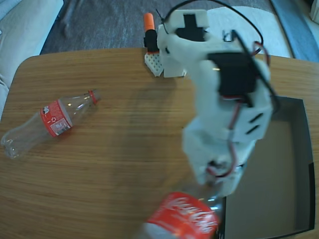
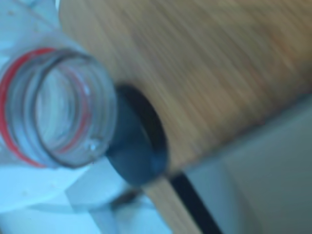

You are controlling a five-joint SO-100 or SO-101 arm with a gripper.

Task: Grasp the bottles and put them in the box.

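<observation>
One bottle (image 1: 182, 219) is hanging in the gripper (image 1: 219, 186), clamped near its neck | box (image 1: 294, 164) is lying just right | second bottle (image 1: 50, 119) is lying far left on worktop (image 1: 124, 159).

White Coca-Cola script runs across the red label of the clear plastic bottle (image 1: 183, 219) at the bottom edge of the fixed view; it is blurred, yet the brand can still be made out. The second clear plastic bottle (image 1: 50, 122), lying on its side on the wooden table (image 1: 124, 149), also wears a red label with small white print and a pale panel, too small to read. The wrist view shows no lettering at all.
</observation>
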